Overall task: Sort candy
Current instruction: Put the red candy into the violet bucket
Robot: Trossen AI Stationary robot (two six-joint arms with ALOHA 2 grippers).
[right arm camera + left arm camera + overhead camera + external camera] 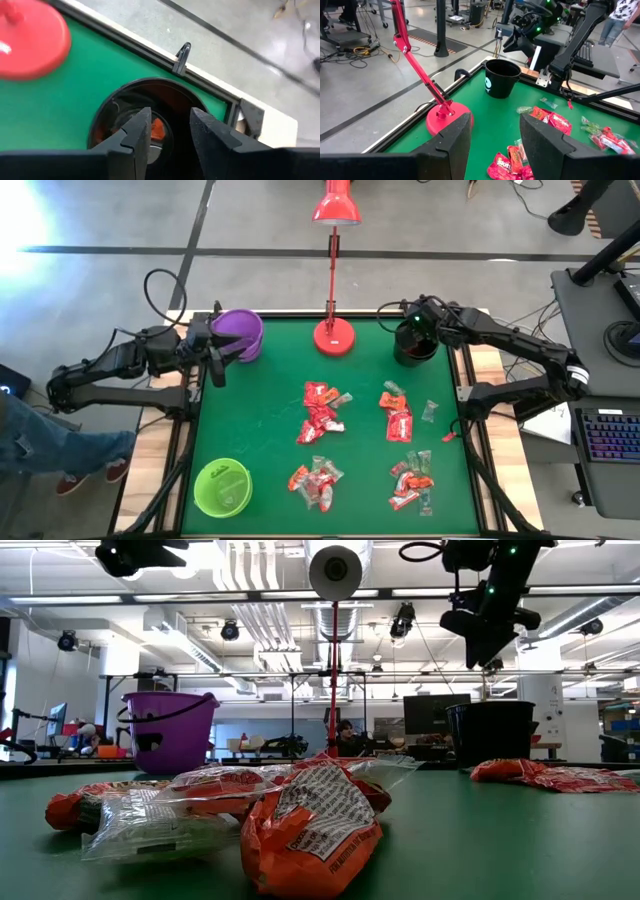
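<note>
Right gripper (167, 131) hovers over the black bucket (414, 345), jaws parted and empty; left gripper (495, 137), also parted, waits beside the purple bucket (238, 334); candy (322, 418) lies mid-table.

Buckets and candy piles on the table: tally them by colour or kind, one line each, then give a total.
Purple bucket: 1
Black bucket: 1
Green bucket: 1
Red lamp: 1
Loose candy piles on the green table: 4
Total: 8
Single sweets are too small and overlapped to count.
</note>
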